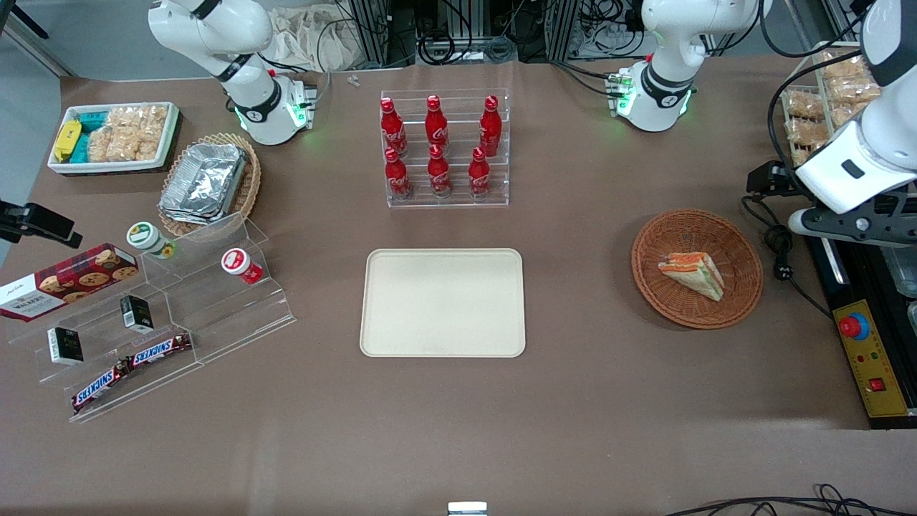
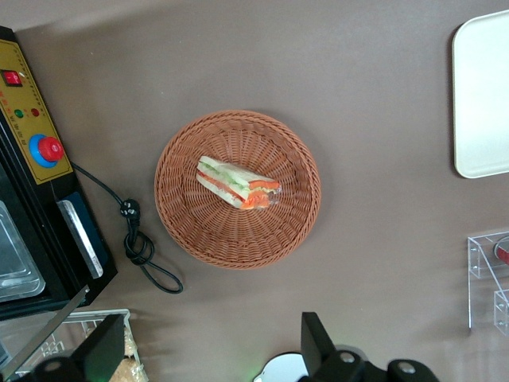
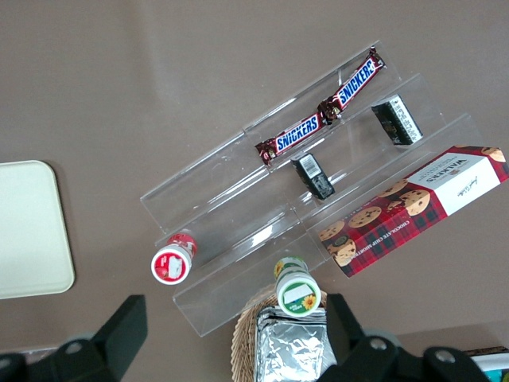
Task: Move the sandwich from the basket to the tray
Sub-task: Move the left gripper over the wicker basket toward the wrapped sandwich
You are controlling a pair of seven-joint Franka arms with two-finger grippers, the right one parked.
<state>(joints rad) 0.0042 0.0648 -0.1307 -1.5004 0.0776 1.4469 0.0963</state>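
The sandwich (image 1: pixel 693 274), a pale wedge with orange and green layers, lies in the round reddish-brown wicker basket (image 1: pixel 680 229). The plain cream tray (image 1: pixel 443 302) lies flat toward the table's middle, with nothing on it. My left gripper (image 1: pixel 856 221) hangs high above the table, beside the basket at the working arm's end. In the left wrist view the sandwich (image 2: pixel 237 183) lies in the basket (image 2: pixel 191 215), apart from my gripper (image 2: pixel 213 322), whose fingers are wide open and hold nothing. A corner of the tray (image 2: pixel 485 95) shows there too.
A rack of red bottles (image 1: pixel 444 147) stands farther from the camera than the tray. A clear stepped stand (image 1: pixel 165 308) with snacks, a tan basket of foil trays (image 1: pixel 209 183) and a white bin (image 1: pixel 114 136) lie toward the parked arm's end. A control box (image 1: pixel 870 358) and cable (image 1: pixel 781 251) lie beside the basket.
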